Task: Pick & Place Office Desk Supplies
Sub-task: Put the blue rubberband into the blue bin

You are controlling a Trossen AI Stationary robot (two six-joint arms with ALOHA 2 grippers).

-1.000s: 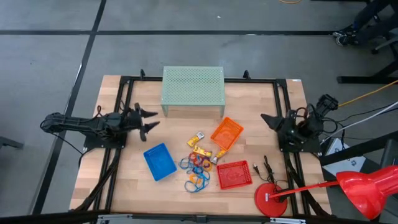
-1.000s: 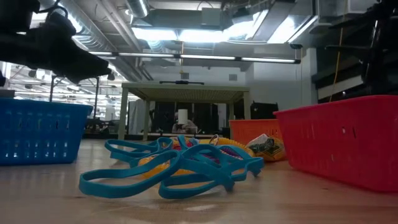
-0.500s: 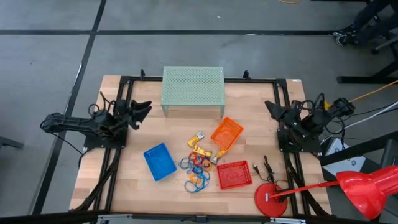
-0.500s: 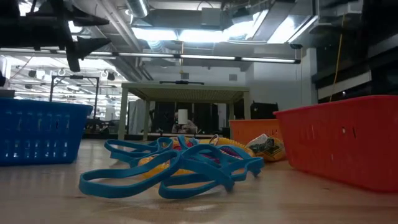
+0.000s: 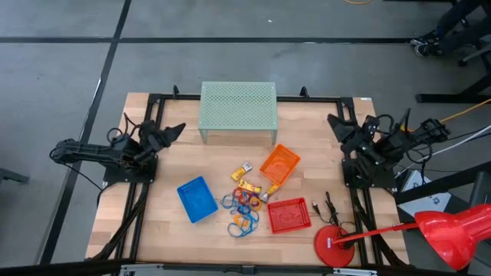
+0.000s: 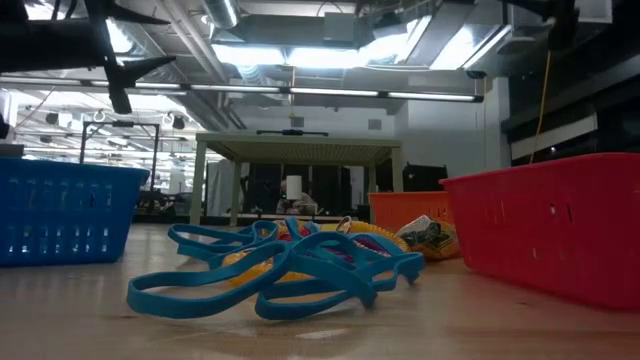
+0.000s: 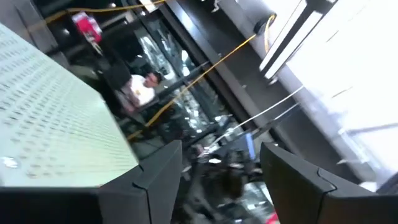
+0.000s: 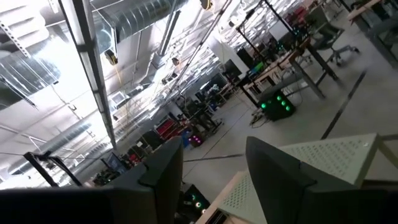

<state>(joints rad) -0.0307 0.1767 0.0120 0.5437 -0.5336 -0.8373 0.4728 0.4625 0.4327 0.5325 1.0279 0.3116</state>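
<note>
Both grippers, left (image 5: 175, 129) and right (image 5: 334, 122), hang open and empty, well apart from the supplies (image 5: 245, 201)

Your right gripper (image 8: 208, 177) fingers apart and empty, aimed about level across the workshop, pale green perforated stand (image 8: 298, 163) edge beyond them

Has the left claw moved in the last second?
Yes. The left gripper has pulled back from the table's middle toward the left edge and turned toward the green stand, away from the blue basket.
</note>
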